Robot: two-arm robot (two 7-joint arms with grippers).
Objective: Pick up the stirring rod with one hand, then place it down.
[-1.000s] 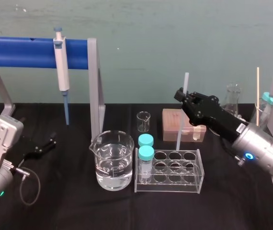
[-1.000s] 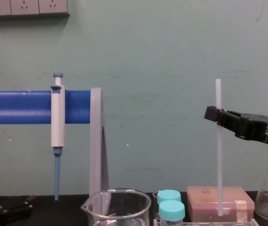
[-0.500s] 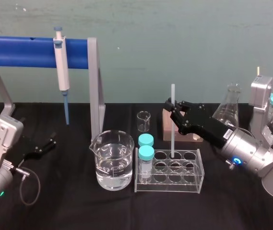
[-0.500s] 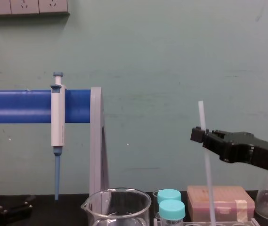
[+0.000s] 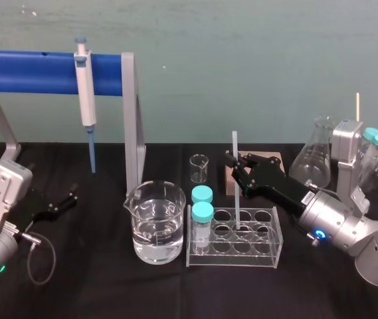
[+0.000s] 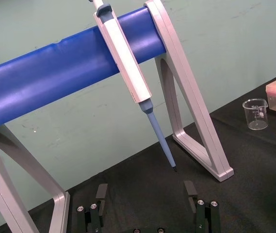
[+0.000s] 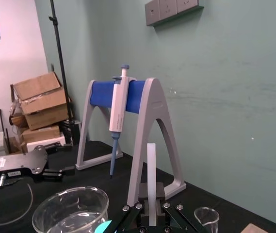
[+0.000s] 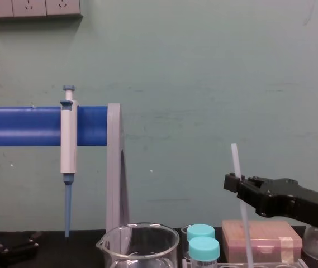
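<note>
Lowered toward the rack [image 5: 268,260], right pincer [image 5: 236,174] grips the stirring rod [image 5: 234,143]; placing underway, release due; left pincer [image 5: 59,203] parked, parted.

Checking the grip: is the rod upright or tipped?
Nearly upright, leaning slightly: the right hand holds the rod, lower end at the rack.

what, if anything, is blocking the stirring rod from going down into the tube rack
Nothing visible. The right gripper holds the stirring rod upright, its lower end at an open middle hole of the rack. The two capped vials stand in the left column, beside it. The left gripper is parked at the table's left.
</note>
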